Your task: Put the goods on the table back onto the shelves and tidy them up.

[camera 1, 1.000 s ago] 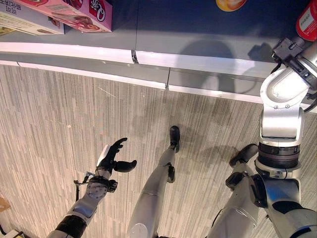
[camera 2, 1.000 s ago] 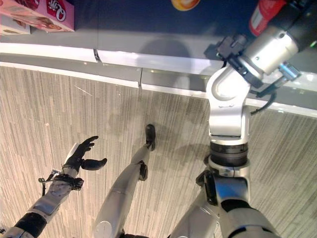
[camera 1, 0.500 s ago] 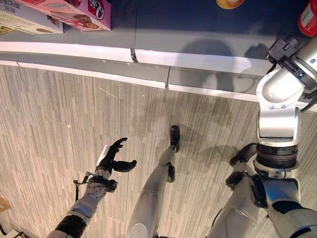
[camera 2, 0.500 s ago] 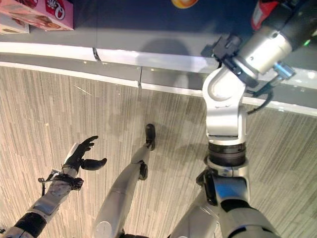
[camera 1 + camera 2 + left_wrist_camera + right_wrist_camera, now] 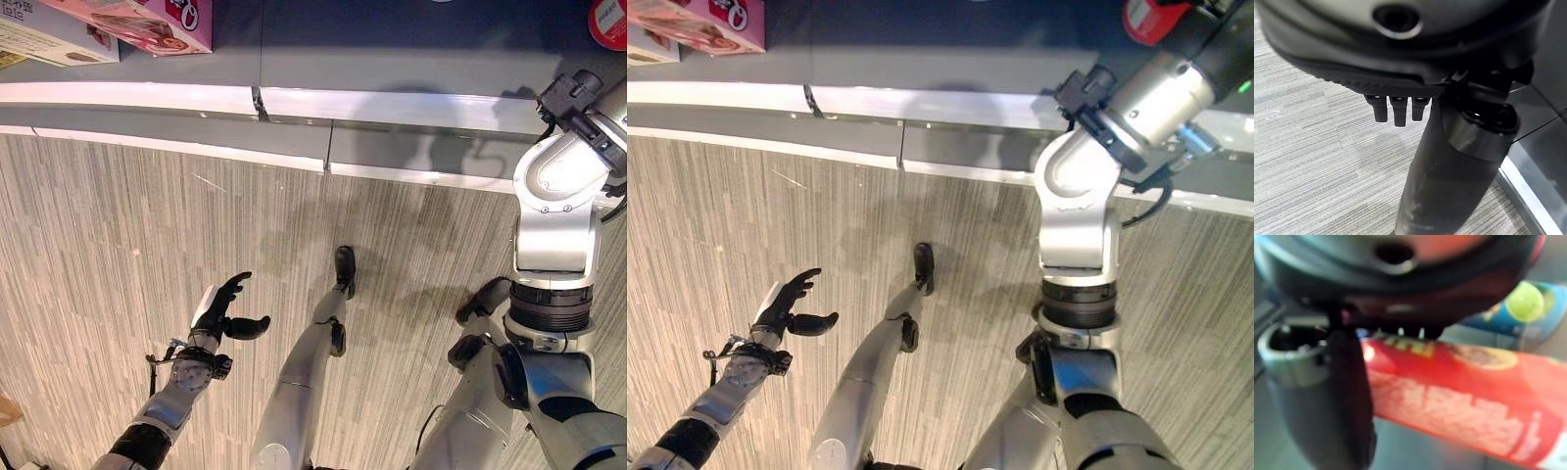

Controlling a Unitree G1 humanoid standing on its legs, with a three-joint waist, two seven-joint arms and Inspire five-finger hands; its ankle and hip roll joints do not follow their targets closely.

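Floor (image 5: 118, 225): grey striped carpet | shelf (image 5: 392, 59): grey, white-edged, 12 o'clock | pink box (image 5: 147, 20): 11 o'clock, print unreadable | red tube can (image 5: 1459, 406): by the open right hand (image 5: 1337, 396), 1 o'clock, above shelf | left hand (image 5: 220, 313): 7 o'clock, fingers relaxed, empty.

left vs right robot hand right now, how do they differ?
1. Load: the left robot hand holds nothing; the right robot hand is open beside a red can.
2. Height: the left hangs low over the floor; the right is raised to the shelf.
3. Fingers: the left's are relaxed and spread; the right's are opened beside the can.
Shared: both are dark hands on silver-grey arms.
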